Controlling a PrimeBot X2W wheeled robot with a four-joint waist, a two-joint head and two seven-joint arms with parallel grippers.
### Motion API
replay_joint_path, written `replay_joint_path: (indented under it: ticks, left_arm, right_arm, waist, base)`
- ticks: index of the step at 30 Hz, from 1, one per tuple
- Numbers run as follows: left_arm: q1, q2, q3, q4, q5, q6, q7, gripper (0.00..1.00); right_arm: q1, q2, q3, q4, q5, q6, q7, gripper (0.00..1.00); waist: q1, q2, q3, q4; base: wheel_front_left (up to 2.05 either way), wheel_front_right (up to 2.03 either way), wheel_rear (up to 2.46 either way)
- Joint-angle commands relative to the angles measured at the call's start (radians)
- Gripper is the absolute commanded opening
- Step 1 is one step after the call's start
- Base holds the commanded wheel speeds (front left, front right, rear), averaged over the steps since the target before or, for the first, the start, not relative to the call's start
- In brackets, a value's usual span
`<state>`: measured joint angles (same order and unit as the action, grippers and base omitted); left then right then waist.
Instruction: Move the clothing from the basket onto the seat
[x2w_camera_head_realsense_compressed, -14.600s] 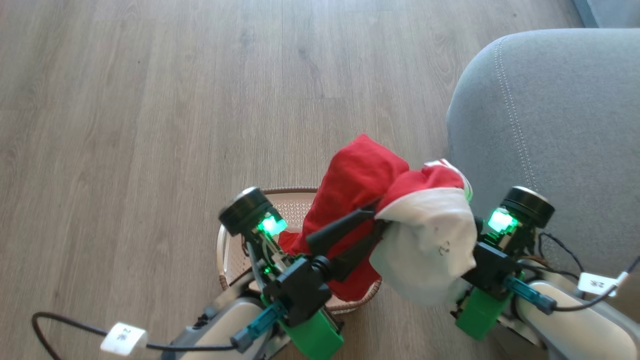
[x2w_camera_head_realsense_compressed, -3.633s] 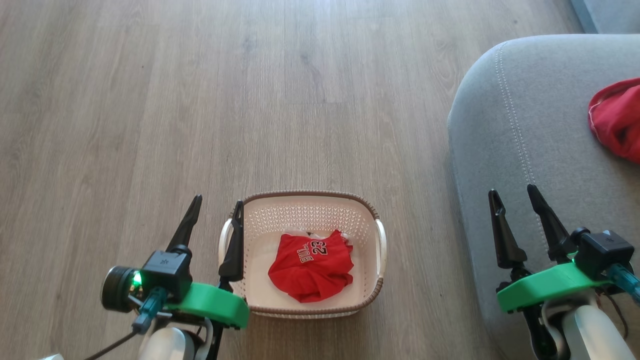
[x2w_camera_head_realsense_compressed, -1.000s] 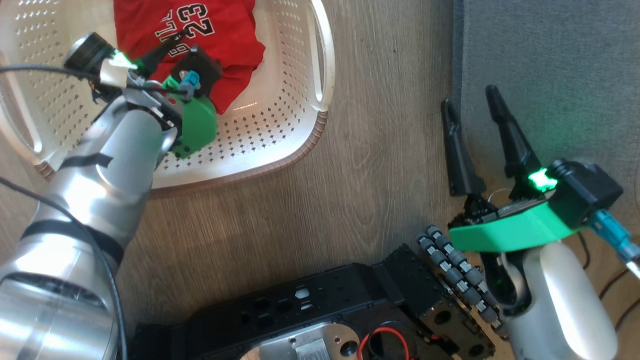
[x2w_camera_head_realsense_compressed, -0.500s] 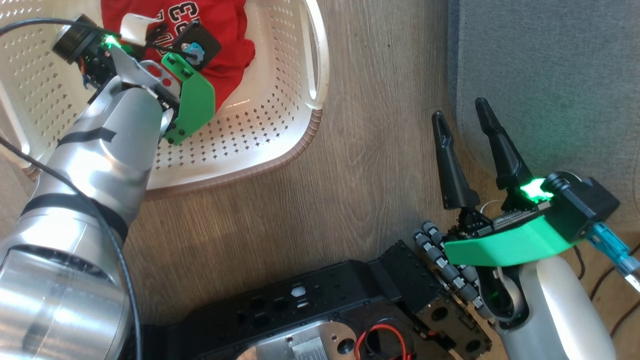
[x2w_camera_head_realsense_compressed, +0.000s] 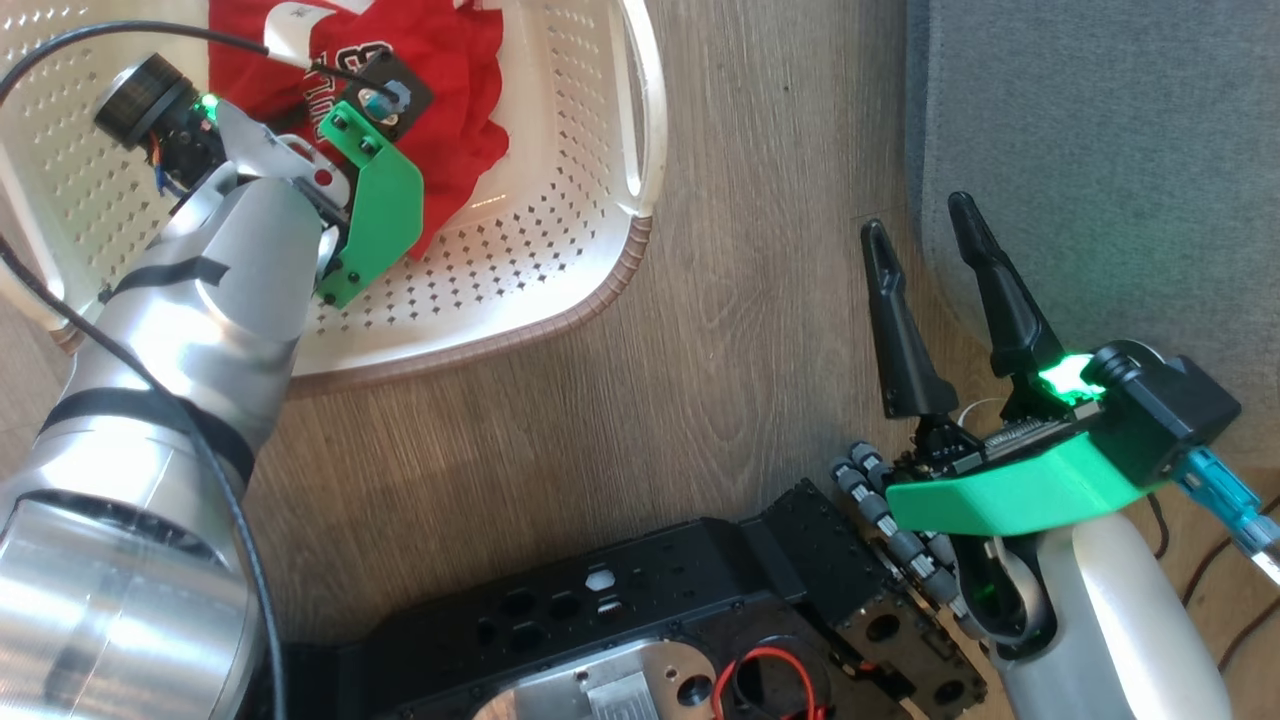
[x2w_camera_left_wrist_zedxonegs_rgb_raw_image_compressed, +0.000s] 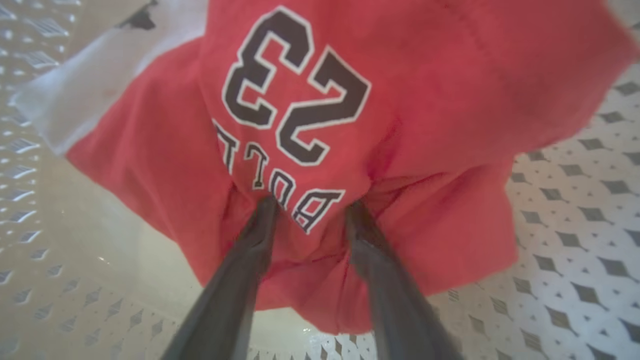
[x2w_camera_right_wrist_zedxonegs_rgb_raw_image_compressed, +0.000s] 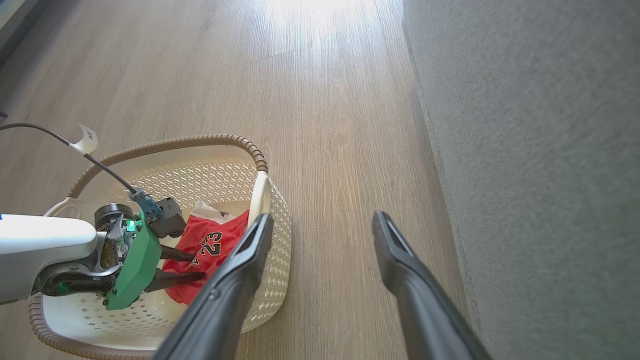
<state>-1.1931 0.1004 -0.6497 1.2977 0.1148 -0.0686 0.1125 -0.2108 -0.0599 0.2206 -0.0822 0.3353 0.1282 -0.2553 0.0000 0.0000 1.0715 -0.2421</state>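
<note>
The red jersey (x2w_camera_head_realsense_compressed: 460, 60) with number 23 lies bunched in the cream basket (x2w_camera_head_realsense_compressed: 480, 345). My left gripper (x2w_camera_left_wrist_zedxonegs_rgb_raw_image_compressed: 311, 207) is sunk into the jersey (x2w_camera_left_wrist_zedxonegs_rgb_raw_image_compressed: 425, 100), closing on a thick fold of red cloth just below the lettering. From the right wrist view the left gripper (x2w_camera_right_wrist_zedxonegs_rgb_raw_image_compressed: 199, 266) reaches down inside the basket (x2w_camera_right_wrist_zedxonegs_rgb_raw_image_compressed: 165, 145) onto the jersey (x2w_camera_right_wrist_zedxonegs_rgb_raw_image_compressed: 210, 245). My right gripper (x2w_camera_head_realsense_compressed: 915, 215) stands open and holds nothing, above the floor beside the edge of the grey seat (x2w_camera_head_realsense_compressed: 1100, 150). Its open fingers (x2w_camera_right_wrist_zedxonegs_rgb_raw_image_compressed: 390, 245) point along the seat (x2w_camera_right_wrist_zedxonegs_rgb_raw_image_compressed: 540, 150). Some white cloth shows beside the jersey.
My black wheeled base (x2w_camera_head_realsense_compressed: 650, 620) fills the bottom of the head view. A strip of wooden floor (x2w_camera_head_realsense_compressed: 760, 300) separates the basket from the seat. The basket's white handle (x2w_camera_head_realsense_compressed: 640, 100) faces the seat. A tagged cable (x2w_camera_right_wrist_zedxonegs_rgb_raw_image_compressed: 85, 142) loops over the left arm.
Within the last second my left gripper pushed further into the jersey and began to close, and the cloth bunched up around it. The right gripper has barely shifted.
</note>
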Motion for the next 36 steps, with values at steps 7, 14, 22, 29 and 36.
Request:
replay_joint_path:
  ticks: [7,14,22,29,36]
  left_arm:
    - [0.017,0.020,-0.006,-0.007,-0.017,-0.008,0.026,0.00]
    - [0.014,0.024,-0.012,-0.007,-0.030,-0.003,0.008,0.00]
    - [0.028,0.041,-0.012,-0.007,-0.051,0.017,-0.016,0.00]
    - [0.051,0.066,0.009,-0.007,-0.089,0.039,-0.098,0.00]
    - [0.131,0.044,0.047,-0.007,-0.152,0.046,-0.215,0.00]
  right_arm:
    - [0.067,0.010,0.020,-0.024,-0.004,0.003,-0.006,1.00]
    - [0.044,0.010,0.027,-0.018,-0.002,0.003,-0.006,1.00]
    - [-0.003,0.010,0.036,-0.007,0.018,0.003,-0.006,1.00]
    - [-0.079,0.010,0.055,0.027,0.059,0.003,-0.006,1.00]
    - [-0.079,0.010,0.040,0.076,0.060,0.003,-0.006,1.00]
  waist:
    - [0.0000,0.0000,0.002,0.005]
    - [0.0000,0.0000,-0.003,0.006]
    - [0.0000,0.0000,-0.045,-0.011]
    - [0.0000,0.0000,-0.124,-0.031]
    - [0.0000,0.0000,-0.276,0.002]
  base:
    - [0.00,0.00,0.00]
    - [0.00,0.00,0.00]
    - [0.00,0.00,0.00]
    - [0.00,0.00,0.00]
    - [0.00,0.00,0.00]
